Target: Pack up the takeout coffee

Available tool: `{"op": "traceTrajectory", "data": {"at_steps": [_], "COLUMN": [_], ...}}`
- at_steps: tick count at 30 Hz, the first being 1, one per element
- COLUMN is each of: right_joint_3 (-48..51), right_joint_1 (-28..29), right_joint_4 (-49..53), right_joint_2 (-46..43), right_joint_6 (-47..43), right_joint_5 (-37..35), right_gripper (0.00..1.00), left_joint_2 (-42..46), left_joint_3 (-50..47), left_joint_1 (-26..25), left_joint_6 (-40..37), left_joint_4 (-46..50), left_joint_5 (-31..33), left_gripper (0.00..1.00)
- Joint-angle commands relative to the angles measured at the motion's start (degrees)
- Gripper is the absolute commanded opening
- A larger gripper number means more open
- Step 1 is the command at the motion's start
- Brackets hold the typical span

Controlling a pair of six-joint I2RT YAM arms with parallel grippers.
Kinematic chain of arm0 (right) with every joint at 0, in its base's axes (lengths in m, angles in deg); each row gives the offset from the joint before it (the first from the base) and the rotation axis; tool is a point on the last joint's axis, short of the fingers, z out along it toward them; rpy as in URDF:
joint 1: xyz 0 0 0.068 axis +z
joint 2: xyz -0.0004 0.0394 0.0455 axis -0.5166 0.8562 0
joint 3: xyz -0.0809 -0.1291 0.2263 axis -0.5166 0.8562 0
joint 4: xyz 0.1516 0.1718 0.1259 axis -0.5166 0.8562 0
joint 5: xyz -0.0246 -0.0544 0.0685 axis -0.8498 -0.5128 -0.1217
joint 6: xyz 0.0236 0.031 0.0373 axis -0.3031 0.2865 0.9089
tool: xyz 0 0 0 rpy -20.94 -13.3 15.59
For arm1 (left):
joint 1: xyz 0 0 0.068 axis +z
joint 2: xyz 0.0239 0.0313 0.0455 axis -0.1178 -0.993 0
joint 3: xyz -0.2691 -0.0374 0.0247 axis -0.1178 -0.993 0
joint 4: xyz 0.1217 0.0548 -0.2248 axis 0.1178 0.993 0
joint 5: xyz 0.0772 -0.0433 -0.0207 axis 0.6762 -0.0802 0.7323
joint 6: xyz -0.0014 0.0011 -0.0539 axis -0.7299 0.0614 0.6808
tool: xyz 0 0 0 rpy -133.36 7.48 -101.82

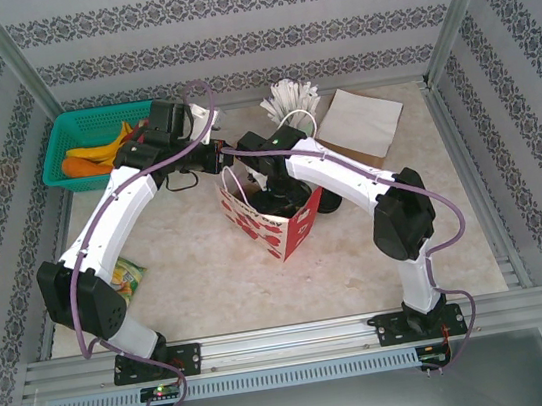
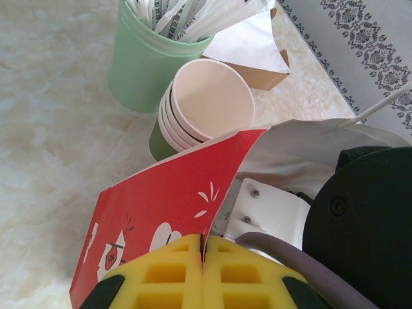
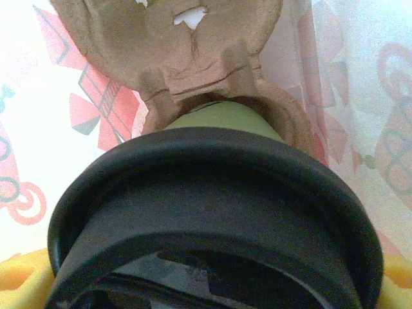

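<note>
The takeout coffee, a green cup [image 3: 219, 116] under a round black lid [image 3: 212, 193], sits in one well of the brown pulp tray [image 3: 174, 38]. Cup and tray are down inside the red-and-white paper bag [image 1: 279, 227]. My right gripper [image 3: 212, 283] reaches into the bag [image 3: 45, 122] from above, and its yellow fingers [image 3: 19, 277] press against both sides of the lid. My left gripper [image 2: 205, 248] is shut on the bag's red top edge [image 2: 174, 193] and holds the mouth apart. From above, the left gripper [image 1: 227, 159] and the right gripper [image 1: 274, 187] meet over the bag.
A stack of empty paper cups [image 2: 209, 103] and a green cup of wrapped straws [image 2: 145, 58] stand just behind the bag. Napkins [image 1: 360, 118] lie at the back right. At the back left stands a green basket [image 1: 69, 130]. A snack packet [image 1: 125, 277] lies near the left arm.
</note>
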Motion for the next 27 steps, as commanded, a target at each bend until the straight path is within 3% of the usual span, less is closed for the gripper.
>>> {"op": "traceTrajectory", "data": {"at_steps": [1, 27], "right_joint_3": [0.9, 5.8], "right_joint_1": [-0.7, -1.7], "right_joint_4": [-0.6, -4.1], "right_joint_2": [-1.4, -0.3], "right_joint_6": [0.3, 0.4], "right_joint_5": [0.5, 0.5], "right_gripper": [0.56, 0.55], "left_joint_2": [1.0, 1.0], "left_joint_3": [0.4, 0.5], "left_joint_1": [-0.5, -0.4], "left_joint_6": [-1.1, -1.3], "left_joint_4": [-0.6, -0.3], "left_joint_5": [-1.2, -1.1], "left_gripper": [0.00, 0.00]}}
